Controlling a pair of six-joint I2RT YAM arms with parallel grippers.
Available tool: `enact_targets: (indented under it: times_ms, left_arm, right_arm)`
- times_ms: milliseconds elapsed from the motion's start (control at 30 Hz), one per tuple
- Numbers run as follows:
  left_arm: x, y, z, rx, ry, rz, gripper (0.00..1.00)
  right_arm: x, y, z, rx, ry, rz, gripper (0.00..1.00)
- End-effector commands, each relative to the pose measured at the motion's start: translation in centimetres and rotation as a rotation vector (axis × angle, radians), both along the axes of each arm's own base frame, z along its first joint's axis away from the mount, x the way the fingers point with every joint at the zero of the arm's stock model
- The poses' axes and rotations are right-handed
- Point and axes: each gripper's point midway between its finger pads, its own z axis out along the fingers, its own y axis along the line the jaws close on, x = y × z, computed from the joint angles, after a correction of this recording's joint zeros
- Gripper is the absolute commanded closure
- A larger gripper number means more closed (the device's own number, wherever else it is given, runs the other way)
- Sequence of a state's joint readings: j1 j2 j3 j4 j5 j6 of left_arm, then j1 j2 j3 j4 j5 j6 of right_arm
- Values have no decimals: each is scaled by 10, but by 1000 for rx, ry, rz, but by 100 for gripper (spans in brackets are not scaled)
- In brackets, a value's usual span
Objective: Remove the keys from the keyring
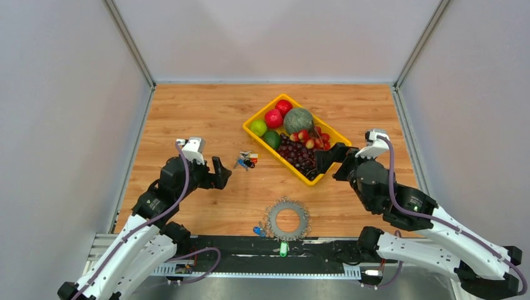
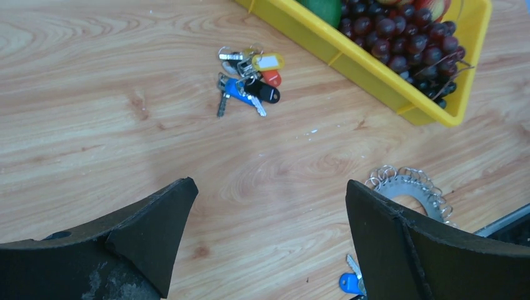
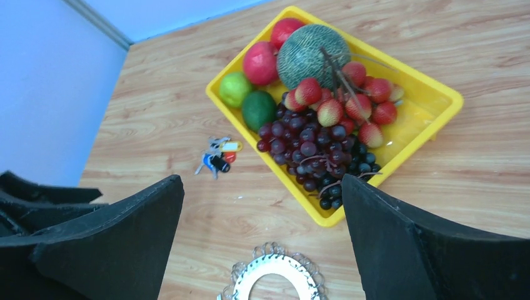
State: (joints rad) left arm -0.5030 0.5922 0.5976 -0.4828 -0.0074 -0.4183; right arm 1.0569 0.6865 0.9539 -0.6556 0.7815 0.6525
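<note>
The keyring (image 1: 287, 219) lies flat on the wooden table near the front edge, a grey metal ring bristling with small empty wire loops. It also shows in the left wrist view as the keyring (image 2: 409, 186) and in the right wrist view as the keyring (image 3: 278, 275). A blue-headed key (image 1: 257, 230) sticks out on its left, the same blue-headed key (image 2: 349, 282) seen beside my left finger. A green-headed key (image 1: 283, 249) lies over the black rail. My left gripper (image 1: 224, 174) (image 2: 269, 184) hangs open and empty, left of the ring. My right gripper (image 1: 325, 159) (image 3: 262, 181) is open and empty, behind it.
A small cluster of coloured keys (image 1: 245, 160) (image 2: 250, 78) (image 3: 217, 156) lies on the table behind the ring. A yellow tray (image 1: 251, 119) (image 3: 431, 94) holds a melon, grapes and other fruit, close to my right gripper. Grey walls enclose three sides.
</note>
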Motion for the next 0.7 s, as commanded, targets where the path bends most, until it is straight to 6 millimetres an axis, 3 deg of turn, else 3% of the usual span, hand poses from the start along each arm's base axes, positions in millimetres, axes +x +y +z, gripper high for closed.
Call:
enact_targets:
  times_ms: [0,300,467,667]
  left_arm:
    - [2,1,23,-59,-91,20,0]
    - [2,6,10,-33,-2,72,0]
    - [-3,3,-4,-31,106,82,0]
    - [-1,8,12,-5,48,75,0]
  right_arm:
    - [-14,22,-11,17,44,148,0]
    - [-32,28,-47,42,116,236,1]
    - [-39,49,-78,-57,198,337,17]
    - [-56,99,-129,-182,313,599,41]
